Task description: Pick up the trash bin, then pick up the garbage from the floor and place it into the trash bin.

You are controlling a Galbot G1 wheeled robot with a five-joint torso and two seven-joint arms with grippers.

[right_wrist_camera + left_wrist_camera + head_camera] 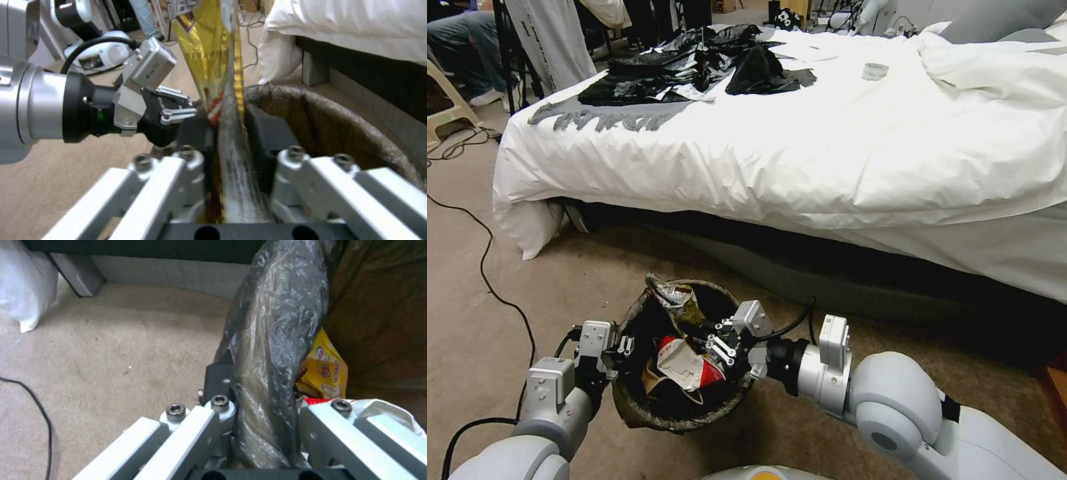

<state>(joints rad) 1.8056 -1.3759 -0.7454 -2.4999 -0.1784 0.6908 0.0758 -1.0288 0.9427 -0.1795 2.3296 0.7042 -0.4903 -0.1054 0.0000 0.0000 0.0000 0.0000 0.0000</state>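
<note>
The trash bin (635,408), its rim wrapped in a dark bag liner, hangs just above the floor (507,347) in front of me. My left gripper (622,347) is shut on the bin's left rim; the left wrist view shows the lined rim (276,323) clamped in that gripper (262,396). My right gripper (712,335) is over the bin's mouth, opening on a yellow and silver snack wrapper (684,300), which stands up between its fingers (262,133) in the right wrist view (213,50). Inside the bin lie a red-white wrapper (690,368), brown paper (657,388) and a yellow wrapper (327,373).
A bed with a white duvet (827,153) runs across behind the bin, its dark base (840,267) close to the far rim. Black plastic bags (694,63) lie on the bed. A black cable (487,267) snakes over the carpet at left.
</note>
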